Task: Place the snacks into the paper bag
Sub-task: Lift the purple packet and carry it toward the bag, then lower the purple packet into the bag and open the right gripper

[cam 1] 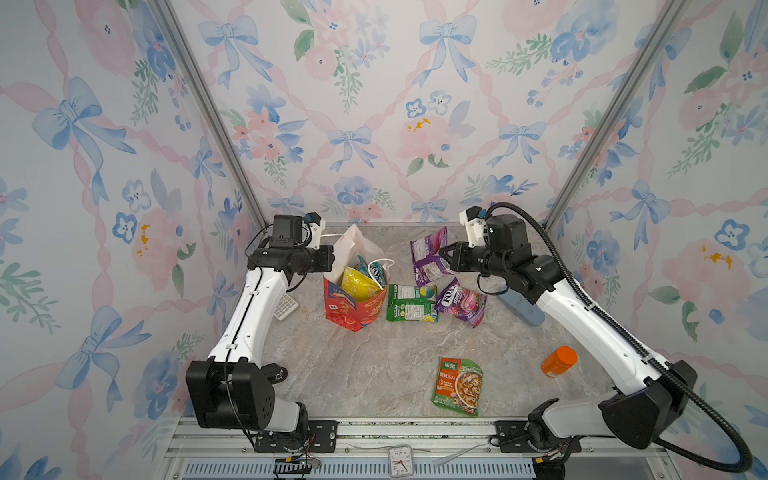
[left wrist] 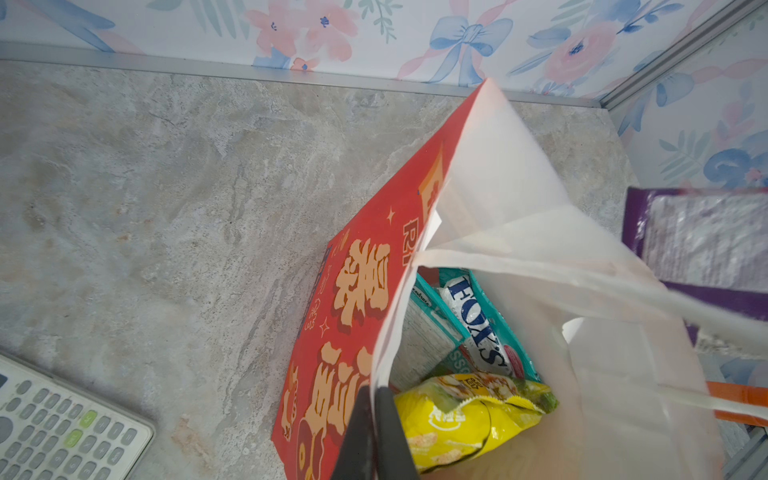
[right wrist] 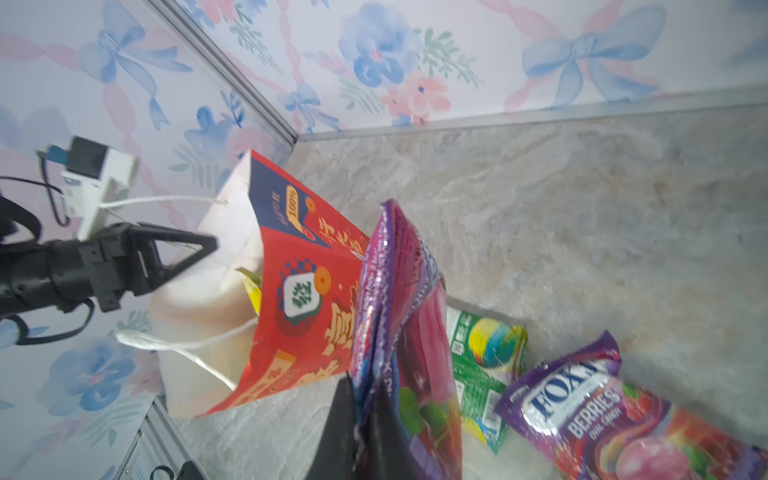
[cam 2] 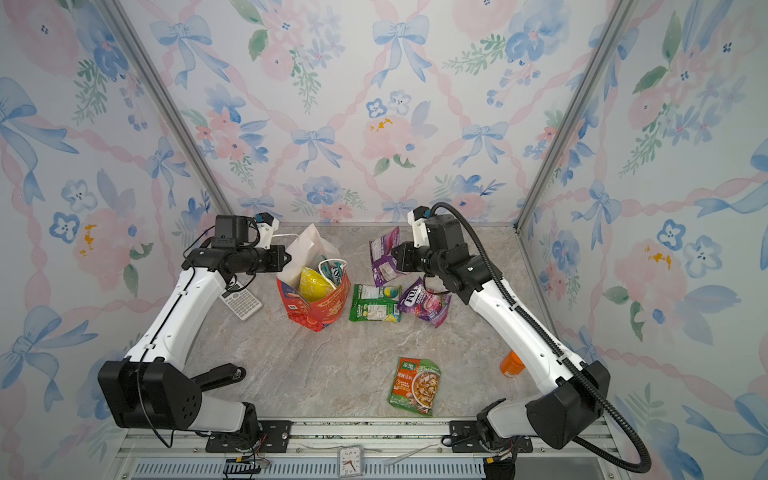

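The red paper bag (cam 1: 353,309) (cam 2: 316,309) stands open at the table's back. My left gripper (left wrist: 376,392) (cam 2: 288,258) is shut on its rim and holds the mouth wide. Inside lie a yellow packet (left wrist: 465,419) and a teal packet (left wrist: 478,324). My right gripper (right wrist: 359,399) (cam 1: 442,254) is shut on a purple packet (right wrist: 399,291) (cam 1: 428,257) that hangs in the air right of the bag. On the table lie a green packet (cam 1: 411,303), a purple berries packet (cam 1: 461,301) and, near the front, a green-orange packet (cam 1: 459,386).
A calculator (cam 1: 286,307) lies left of the bag under my left arm. An orange-capped bottle (cam 1: 559,361) lies at the front right. A pale blue case (cam 1: 523,309) sits under my right arm. The walls stand close behind and on both sides.
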Controlling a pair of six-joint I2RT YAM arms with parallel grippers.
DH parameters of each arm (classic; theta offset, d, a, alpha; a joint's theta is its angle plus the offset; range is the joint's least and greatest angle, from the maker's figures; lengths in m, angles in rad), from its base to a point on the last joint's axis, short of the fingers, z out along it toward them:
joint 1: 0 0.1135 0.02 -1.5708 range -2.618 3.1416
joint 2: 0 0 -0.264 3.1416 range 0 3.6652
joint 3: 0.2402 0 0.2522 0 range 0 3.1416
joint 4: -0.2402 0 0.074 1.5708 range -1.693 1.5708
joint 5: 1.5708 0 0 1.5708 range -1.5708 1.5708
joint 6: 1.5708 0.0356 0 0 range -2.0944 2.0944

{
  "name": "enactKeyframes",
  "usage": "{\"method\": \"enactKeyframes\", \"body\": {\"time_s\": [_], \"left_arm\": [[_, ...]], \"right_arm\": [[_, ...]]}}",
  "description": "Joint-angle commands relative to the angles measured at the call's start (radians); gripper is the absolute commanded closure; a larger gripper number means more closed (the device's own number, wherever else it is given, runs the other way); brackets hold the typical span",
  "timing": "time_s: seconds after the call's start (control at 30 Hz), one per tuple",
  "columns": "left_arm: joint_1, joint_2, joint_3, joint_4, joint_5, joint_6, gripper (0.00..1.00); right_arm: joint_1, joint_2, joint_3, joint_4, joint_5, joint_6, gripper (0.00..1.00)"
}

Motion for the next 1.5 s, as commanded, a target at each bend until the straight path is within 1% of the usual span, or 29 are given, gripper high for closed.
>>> {"method": "enactKeyframes", "body": {"time_s": [0.0, 0.2, 0.4, 0.63, 0.73, 0.87, 1.03, 1.27, 1.47], "left_arm": [[0.004, 0.006, -0.02, -0.017, 0.012, -0.013, 1.0], [0.004, 0.003, -0.019, -0.017, 0.007, -0.009, 1.0], [0.004, 0.005, -0.02, -0.017, 0.013, -0.006, 1.0], [0.004, 0.005, -0.021, -0.016, 0.015, -0.007, 1.0], [0.004, 0.004, -0.023, -0.016, 0.013, -0.007, 1.0], [0.005, 0.005, -0.02, -0.017, 0.011, -0.006, 1.0], [0.004, 0.003, -0.021, -0.017, 0.011, -0.006, 1.0], [0.006, 0.006, -0.017, -0.017, 0.014, -0.007, 1.0], [0.005, 0.002, -0.015, -0.017, 0.012, -0.007, 1.0]], "right_arm": [[0.023, 0.054, 0.129, -0.019, 0.004, -0.066, 1.0], [0.05, 0.167, 0.35, -0.055, 0.007, -0.115, 1.0], [0.102, 0.305, 0.584, -0.113, 0.002, -0.166, 1.0], [0.18, 0.458, 0.881, -0.239, -0.007, -0.231, 1.0], [0.219, 0.506, 0.965, -0.298, -0.007, -0.261, 1.0], [0.254, 0.524, 0.974, -0.326, -0.009, -0.276, 1.0], [0.275, 0.508, 0.897, -0.321, 0.01, -0.293, 1.0], [0.28, 0.481, 0.803, -0.321, 0.018, -0.312, 1.0], [0.283, 0.467, 0.783, -0.32, 0.024, -0.324, 1.0]]}}
